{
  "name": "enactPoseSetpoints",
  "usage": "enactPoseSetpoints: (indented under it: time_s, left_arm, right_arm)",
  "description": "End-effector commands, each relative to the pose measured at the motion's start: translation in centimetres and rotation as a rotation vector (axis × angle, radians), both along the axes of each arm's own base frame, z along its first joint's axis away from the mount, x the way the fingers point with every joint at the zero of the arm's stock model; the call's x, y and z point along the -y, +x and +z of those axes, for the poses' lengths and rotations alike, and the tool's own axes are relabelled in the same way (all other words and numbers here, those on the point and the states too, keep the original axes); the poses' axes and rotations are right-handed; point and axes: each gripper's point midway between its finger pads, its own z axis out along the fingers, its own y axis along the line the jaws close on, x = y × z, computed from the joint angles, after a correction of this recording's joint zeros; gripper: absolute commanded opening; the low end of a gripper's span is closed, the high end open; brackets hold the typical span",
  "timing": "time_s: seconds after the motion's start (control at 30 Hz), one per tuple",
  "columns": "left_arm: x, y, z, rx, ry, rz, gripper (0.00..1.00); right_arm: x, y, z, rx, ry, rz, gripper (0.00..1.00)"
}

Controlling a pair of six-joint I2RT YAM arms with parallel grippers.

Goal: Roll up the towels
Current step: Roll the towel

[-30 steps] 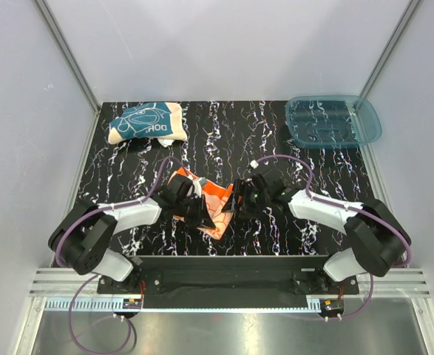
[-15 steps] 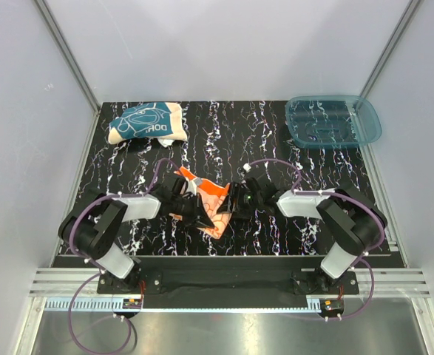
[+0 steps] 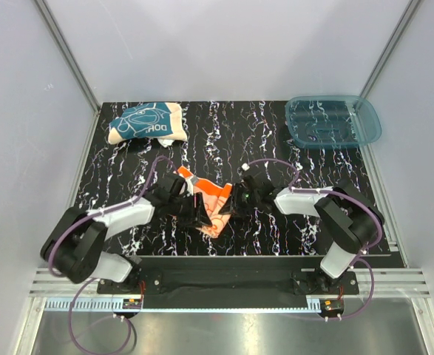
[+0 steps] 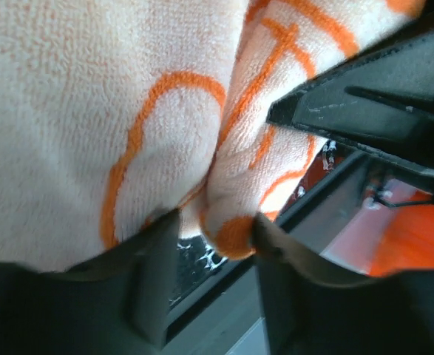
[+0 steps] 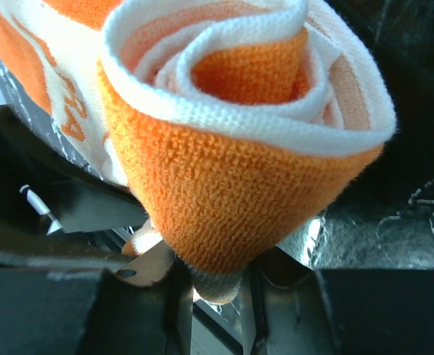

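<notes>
Your right fingers (image 5: 279,318) pinch the rolled orange towel (image 5: 231,192); your left fingers (image 4: 151,288) stand spread around its fold.

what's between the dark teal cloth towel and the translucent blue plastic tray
Only bare black marbled tabletop separates the dark teal cloth towel from the translucent blue plastic tray, as the top view shows.
</notes>
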Motion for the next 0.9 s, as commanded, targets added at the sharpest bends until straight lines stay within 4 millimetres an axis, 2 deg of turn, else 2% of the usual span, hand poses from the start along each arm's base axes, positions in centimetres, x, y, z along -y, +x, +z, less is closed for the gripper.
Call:
enactPoseSetpoints:
  time_s: [0.0,0.03,0.07,0.1,0.13,0.17,0.23,0.27,0.33,0.37,0.43,0.47,0.53,0.57,0.63,0.87]
  left_arm:
    - [-2.1,0.9,0.6,0.134,0.207,0.023,0.56]
    - [-2.6,1.0,0.8,0.164,0.259,0.032,0.61]
    - [-1.5,0.8,1.9,0.211,0.265,0.001,0.64]
    - [-1.1,0.9,2.8,0.251,0.272,0.0,0.65]
    - [-1.4,1.2,3.1,0.288,0.32,0.012,0.69]
    - [-0.1,0.8,4.4,0.339,0.313,-0.02,0.69]
    - [-0.2,1.2,5.2,0.413,0.377,-0.002,0.7]
    - [1.0,0.7,6.4,0.462,0.372,-0.029,0.7]
    - [1.1,1.0,7.3,0.543,0.423,-0.018,0.7]
    - [2.1,0.0,7.8,0.583,0.42,-0.058,0.7]
    - [3.0,0.0,8.8,0.662,0.431,-0.071,0.71]
    - [3.9,-1.0,8.7,0.691,0.433,-0.114,0.71]
    - [4.9,-1.3,9.4,0.759,0.439,-0.124,0.71]
    - [5.8,-2.3,9.1,0.779,0.438,-0.164,0.71]
    - [6.9,-2.9,9.1,0.814,0.439,-0.184,0.71]
    - [8.7,-3.9,5.3,0.821,0.516,-0.258,0.71]
  right_arm:
    - [1.4,-1.0,0.1,-0.057,-0.103,-0.009,0.16]
    - [1.4,-1.1,0.4,-0.054,-0.109,-0.004,0.16]
    - [1.9,-1.7,0.1,-0.078,-0.141,0.0,0.16]
    - [1.8,-1.4,0.5,-0.073,-0.147,0.002,0.16]
    - [2.2,-1.9,0.4,-0.09,-0.174,0.01,0.16]
    - [2.3,-2.1,0.4,-0.099,-0.185,0.012,0.15]
    - [2.3,-2.1,0.8,-0.1,-0.2,0.017,0.15]
    - [2.6,-2.5,0.8,-0.12,-0.222,0.021,0.15]
    - [2.6,-2.5,1.2,-0.122,-0.234,0.021,0.14]
    - [2.9,-2.8,1.2,-0.136,-0.251,0.023,0.14]
    - [2.9,-2.9,1.5,-0.139,-0.258,0.026,0.14]
    - [3.0,-3.0,1.5,-0.147,-0.269,0.029,0.13]
    - [3.1,-3.1,1.5,-0.154,-0.279,0.03,0.11]
    - [3.2,-3.1,1.5,-0.157,-0.284,0.025,0.11]
    - [3.1,-3.1,1.7,-0.16,-0.282,0.025,0.11]
    - [3.2,-3.3,2.1,-0.162,-0.287,0.029,0.1]
